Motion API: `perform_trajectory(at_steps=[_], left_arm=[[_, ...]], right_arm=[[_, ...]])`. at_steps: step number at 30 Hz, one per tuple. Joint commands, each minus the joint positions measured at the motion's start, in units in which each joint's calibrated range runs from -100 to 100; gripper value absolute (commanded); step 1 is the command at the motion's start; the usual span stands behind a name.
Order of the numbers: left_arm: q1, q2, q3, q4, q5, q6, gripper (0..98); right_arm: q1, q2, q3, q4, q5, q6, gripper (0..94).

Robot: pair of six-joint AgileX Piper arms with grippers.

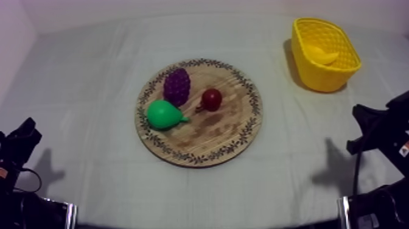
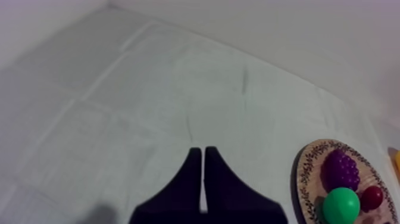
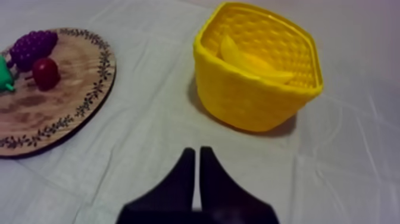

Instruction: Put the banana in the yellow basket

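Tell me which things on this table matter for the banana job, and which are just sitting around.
Part of the job:
banana, already lying in the yellow basket
wooden board

Just lying about, all on the board:
bunch of grapes
pear
small red fruit

**Grey-white cloth under soft light, plain walls behind**

The counter [image 1: 292, 189] is covered from edge to edge by a grey-white cloth [image 1: 91, 91], marked with faint fold creases that cross it in straight lines. Behind its far edge rises a plain pale wall [image 1: 182, 6] with a slight lilac cast. A side wall [image 1: 11, 36] meets it at the far left corner. The light is soft and even, leaving only blurred grey shadows [image 1: 50, 170] on the cloth toward the near side.
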Motion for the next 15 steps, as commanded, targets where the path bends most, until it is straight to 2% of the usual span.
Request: perform_trajectory(at_steps=[1,5,7,15], left_arm=[[0.0,0.0,0.0,0.03,0.0,0.0,0.1],[0.0,0.0,0.0,0.03,0.0,0.0,0.1],[0.0,0.0,0.0,0.03,0.0,0.0,0.1],[0.0,0.0,0.0,0.03,0.0,0.0,0.1]], right_arm=[[0.2,-6.1,0.1,1.5,7.8,-3.8,0.3],[0.9,-10.5,0.1,3.3,14.8,-8.1,0.3],[1.3,-12.6,0.1,3.6,16.5,-8.7,0.3],[2.2,-14.9,0.1,4.1,18.2,-3.1,0.3]])
